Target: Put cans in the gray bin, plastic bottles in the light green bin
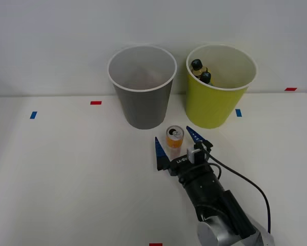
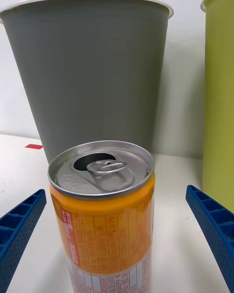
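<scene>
Standing upright on the white tabletop [image 1: 66, 179], the orange and white can [image 1: 175, 139] sits just in front of the gap between the two bins, nearer the gray bin [image 1: 141, 84]. The right pincer [image 1: 177, 143] is spread wide, its blue ribbed fingers [image 2: 214, 224] flanking the can on either side without touching it.

The wrist view shows the can's [image 2: 103, 215] tab lifted and the mouth open, so it is probably empty or nearly so: light, thin-walled and easy to dent or tip. Its smooth painted side looks slippery, though the ribbed fingers should bite well enough. The best hold is likely across the middle of the body, squeezed gently, where the wall is straight and the pincer already lines up; the silver top [image 2: 101, 168] is too narrow a ledge to trust.

The gray bin is much taller than the can and stands right behind it, so the can would need a clear lift above the white rim [image 2: 87, 0]. The light green bin [image 1: 220, 87] stands close beside, already holding two black-capped plastic bottles [image 1: 200, 72]; its wall [image 2: 219, 102] is near the pincer's outer finger, and a careless swing could knock it.
</scene>
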